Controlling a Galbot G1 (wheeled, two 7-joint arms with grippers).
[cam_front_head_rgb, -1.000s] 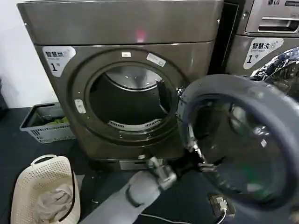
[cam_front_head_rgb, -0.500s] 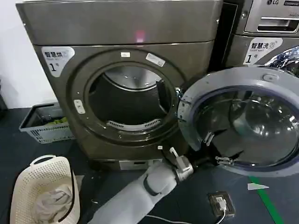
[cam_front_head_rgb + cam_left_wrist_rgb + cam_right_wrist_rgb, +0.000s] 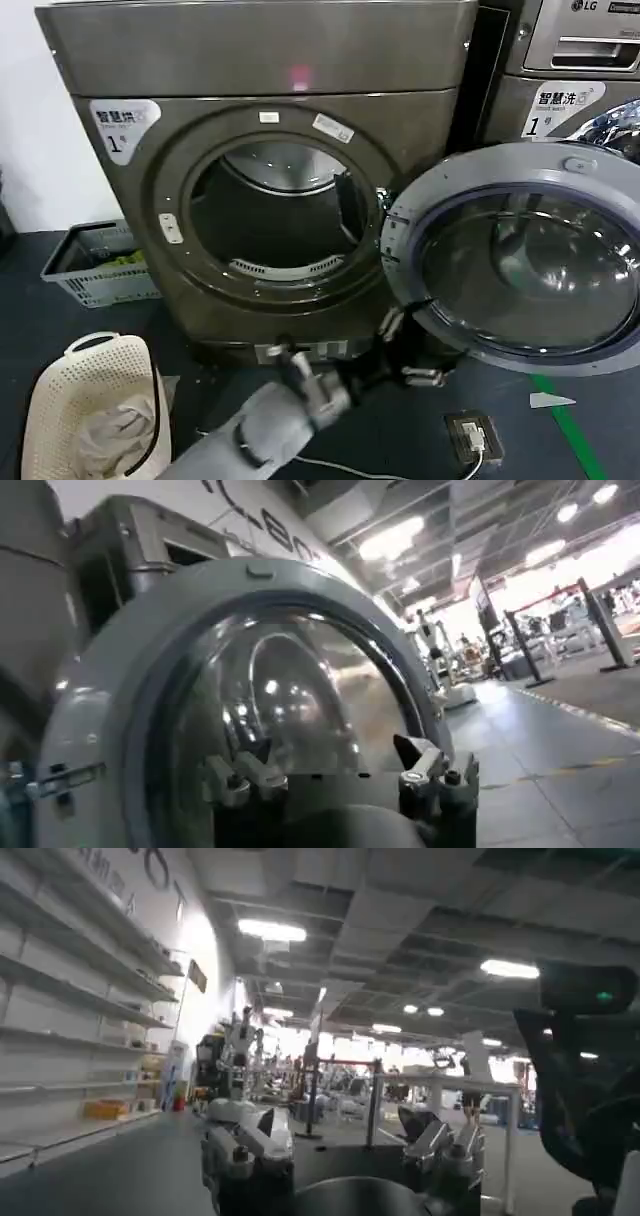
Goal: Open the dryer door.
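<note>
The dryer door (image 3: pixel 520 255) hangs swung wide to the right of the drum opening (image 3: pixel 275 215), grey inner face toward us, hinged at its left edge. The left tool (image 3: pixel 405 350) sits just below the door's lower-left rim, fingers (image 3: pixel 425 765) spread apart and gripping nothing. That door looks stiff and fairly heavy, its chrome and glass likely slick, so the plastic rim far from the hinge is the place to push or hook. The right tool (image 3: pixel 340 1148) faces the room, fingers apart.
</note>
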